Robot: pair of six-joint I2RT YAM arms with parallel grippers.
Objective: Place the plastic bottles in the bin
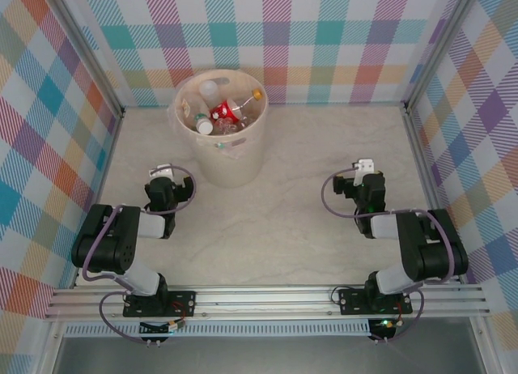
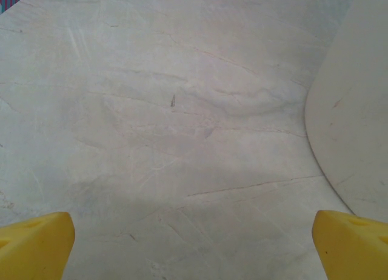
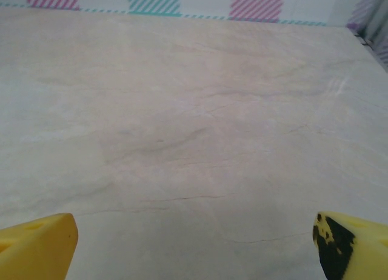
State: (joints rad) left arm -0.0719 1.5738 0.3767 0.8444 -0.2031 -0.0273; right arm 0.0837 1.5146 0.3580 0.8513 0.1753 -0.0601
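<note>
Bright, even light; soft shadows; wrist views slightly hazy.

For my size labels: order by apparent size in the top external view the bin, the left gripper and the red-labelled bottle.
1. bin
2. left gripper
3. red-labelled bottle, partly hidden, so its rank is less sure.

No text, brand, number or sign can be read. Red labels are seen on the plastic bottles inside the bin, at the back, just left of centre, but their print is too small to be made out.
</note>
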